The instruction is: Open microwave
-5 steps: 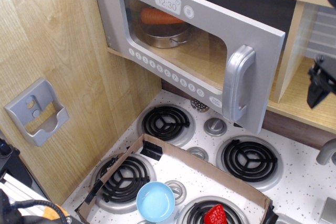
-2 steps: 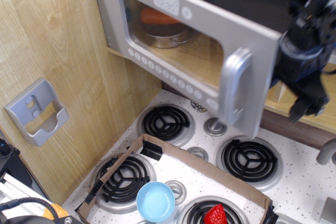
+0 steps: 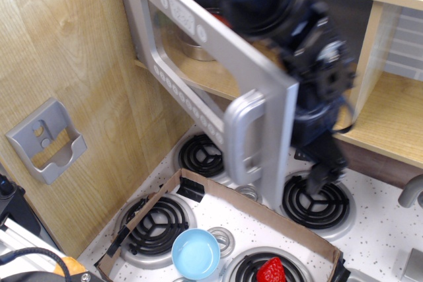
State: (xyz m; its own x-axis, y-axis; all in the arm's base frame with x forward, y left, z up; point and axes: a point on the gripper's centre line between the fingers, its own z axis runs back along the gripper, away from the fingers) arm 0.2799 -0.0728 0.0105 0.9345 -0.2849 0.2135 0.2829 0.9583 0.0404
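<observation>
Silver-grey microwave (image 3: 198, 64) sits in the wooden cabinet above the stove counter (image 3: 380, 229), its door swung well outward with the curved grey handle (image 3: 243, 133) at the free edge. Dark robot arm (image 3: 310, 64) reaches down behind the door; hand (image 3: 320, 176) blurred, finger state cannot be told.

White speckled stovetop (image 3: 390, 229) seen as carrying surface. Four black coil burners set in it: far left (image 3: 201, 156), far right (image 3: 316, 199), near left (image 3: 157, 224), near right (image 3: 254, 267) partly cut by frame edge. Small silver knobs (image 3: 250, 193) placed between burners. Low brown cardboard frame (image 3: 218, 193) laid across near half, enclosing near burners. Light blue bowl (image 3: 195, 253) rested inside frame, between near burners. Red strawberry-like piece (image 3: 270, 271) laid on near right burner.
</observation>
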